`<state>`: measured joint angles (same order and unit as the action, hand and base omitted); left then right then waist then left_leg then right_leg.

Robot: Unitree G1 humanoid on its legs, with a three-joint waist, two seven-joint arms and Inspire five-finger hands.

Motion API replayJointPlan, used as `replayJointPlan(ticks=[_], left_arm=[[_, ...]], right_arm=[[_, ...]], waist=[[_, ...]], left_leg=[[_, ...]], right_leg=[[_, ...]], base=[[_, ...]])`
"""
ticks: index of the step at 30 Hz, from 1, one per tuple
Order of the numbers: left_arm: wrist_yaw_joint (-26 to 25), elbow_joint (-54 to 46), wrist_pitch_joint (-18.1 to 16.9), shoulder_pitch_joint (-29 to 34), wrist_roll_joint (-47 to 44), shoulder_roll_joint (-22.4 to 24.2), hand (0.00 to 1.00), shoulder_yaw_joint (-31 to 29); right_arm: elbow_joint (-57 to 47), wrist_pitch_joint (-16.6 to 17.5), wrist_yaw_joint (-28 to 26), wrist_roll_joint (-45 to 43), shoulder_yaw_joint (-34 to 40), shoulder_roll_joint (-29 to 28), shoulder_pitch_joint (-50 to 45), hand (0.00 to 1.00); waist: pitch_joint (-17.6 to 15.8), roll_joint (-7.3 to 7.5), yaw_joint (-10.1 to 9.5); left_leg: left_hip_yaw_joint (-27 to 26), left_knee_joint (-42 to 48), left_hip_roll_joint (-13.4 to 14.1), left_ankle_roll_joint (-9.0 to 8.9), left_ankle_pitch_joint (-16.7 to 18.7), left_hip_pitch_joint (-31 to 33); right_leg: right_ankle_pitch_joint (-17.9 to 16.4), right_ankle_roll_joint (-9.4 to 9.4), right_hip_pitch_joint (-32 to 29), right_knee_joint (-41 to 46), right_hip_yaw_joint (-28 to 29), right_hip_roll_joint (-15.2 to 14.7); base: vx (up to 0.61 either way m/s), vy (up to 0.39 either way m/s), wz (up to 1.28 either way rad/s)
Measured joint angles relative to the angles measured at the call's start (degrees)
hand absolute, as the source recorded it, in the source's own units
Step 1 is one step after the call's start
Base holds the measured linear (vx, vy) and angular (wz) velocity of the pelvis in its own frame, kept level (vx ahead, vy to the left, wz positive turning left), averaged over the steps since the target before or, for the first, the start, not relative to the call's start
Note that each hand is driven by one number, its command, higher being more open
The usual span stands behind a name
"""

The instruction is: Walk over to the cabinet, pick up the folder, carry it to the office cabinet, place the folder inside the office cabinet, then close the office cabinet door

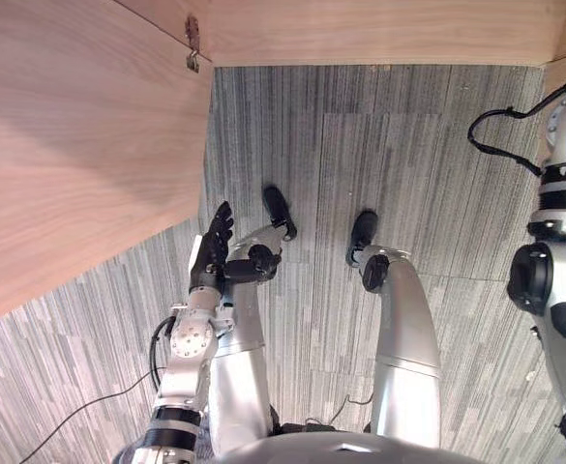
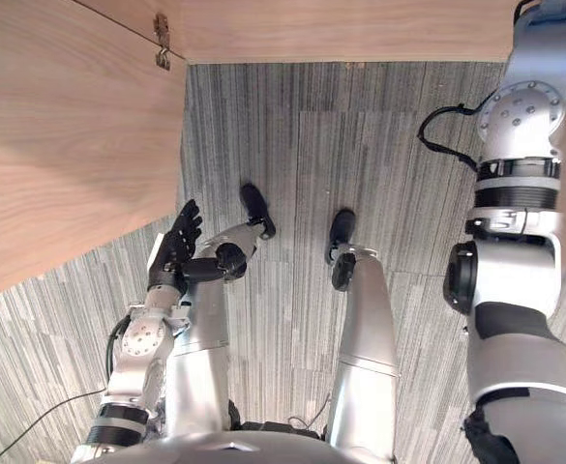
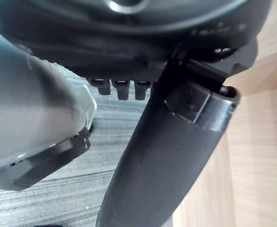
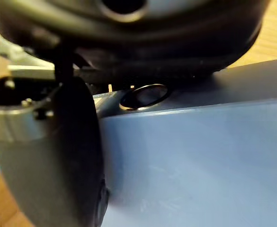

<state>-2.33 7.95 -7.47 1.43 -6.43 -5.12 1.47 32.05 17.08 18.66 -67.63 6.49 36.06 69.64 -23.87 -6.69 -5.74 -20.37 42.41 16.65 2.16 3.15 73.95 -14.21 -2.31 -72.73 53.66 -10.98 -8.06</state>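
Left hand (image 1: 213,249): at 8 o'clock in the head view, fingers straight and holding nothing, just beside the door's edge.
Right hand (image 4: 43,156): thumb lies along the folder; whether it grips, I cannot tell.
Folder (image 4: 200,161): one, blue, close against the right palm, with wood showing past it.
Handling: likely stiff, smooth-faced and a bit slippery; best taken at the spine, by its one metal-rimmed hole (image 4: 144,96).
Door (image 1: 70,145): one, wooden, open, at 10 o'clock.
Hinge (image 1: 193,53): one, at 11 o'clock.
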Motion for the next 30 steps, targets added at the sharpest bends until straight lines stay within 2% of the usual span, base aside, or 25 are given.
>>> replayJointPlan(ticks=[8,11,13,19,25,30], left_arm=[[0.02,1.04,0.0,-0.43,-0.87,0.15,1.0,0.36],[0.03,1.05,0.0,-0.56,-0.89,0.18,1.0,0.61],[0.02,1.02,0.0,-0.57,-0.9,0.44,1.0,0.62],[0.06,1.03,0.0,-0.56,-0.92,0.46,1.0,0.61],[0.24,1.04,0.0,-0.56,-0.87,0.41,1.0,0.61],[1.08,1.5,0.0,-0.64,-0.81,-0.18,1.0,1.33]], right_arm=[[5.31,-4.47,0.08,0.12,-6.82,4.22,4.18,1.0],[5.34,-4.52,0.06,0.43,-7.95,4.62,4.34,1.0],[5.37,-4.57,0.02,0.52,-8.14,4.63,4.37,1.0],[5.47,-4.54,0.01,0.59,-9.03,4.72,4.39,1.0],[6.08,-5.32,-0.52,3.81,-11.03,5.11,4.53,1.0],[9.47,-9.26,-4.63,11.85,-20.65,8.97,8.61,1.0]], waist=[[0.23,-0.36,-0.23],[0.35,-0.53,-0.21],[0.64,-0.99,-0.24],[0.9,-1.39,-0.23],[0.91,-1.39,-0.12],[0.91,-1.39,-0.06]], left_leg=[[-1.44,-6.09,0.02,-0.43,-2.84,-2.21],[-2.67,-7.95,0.22,-0.54,-3.92,-3.22],[-2.66,-8.3,0.24,0.11,-4.89,-3.22],[-2.67,-8.67,0.35,0.53,-6.46,-3.3],[-2.81,-8.68,0.61,0.51,-6.56,-3.48],[-3.21,-9.18,1.13,0.43,-6.61,-4.3]], right_leg=[[2.65,-0.86,1.48,-4.46,-2.7,-0.55],[3.16,-1.06,1.86,-5.46,-2.92,-0.55],[3.24,-1.17,1.86,-5.48,-3.18,-0.55],[3.3,-1.22,1.89,-5.48,-3.34,-0.51],[3.4,-1.22,2.04,-5.66,-3.31,-0.32],[4.07,-1.44,2.94,-6.97,-3.36,0.28]], base=[[-0.04,0.023,0.01],[-0.02,0.028,0.05],[-0.01,0.039,0.0],[-0.01,0.056,-0.01],[-0.01,0.053,-0.03],[-0.02,0.068,-0.07]])
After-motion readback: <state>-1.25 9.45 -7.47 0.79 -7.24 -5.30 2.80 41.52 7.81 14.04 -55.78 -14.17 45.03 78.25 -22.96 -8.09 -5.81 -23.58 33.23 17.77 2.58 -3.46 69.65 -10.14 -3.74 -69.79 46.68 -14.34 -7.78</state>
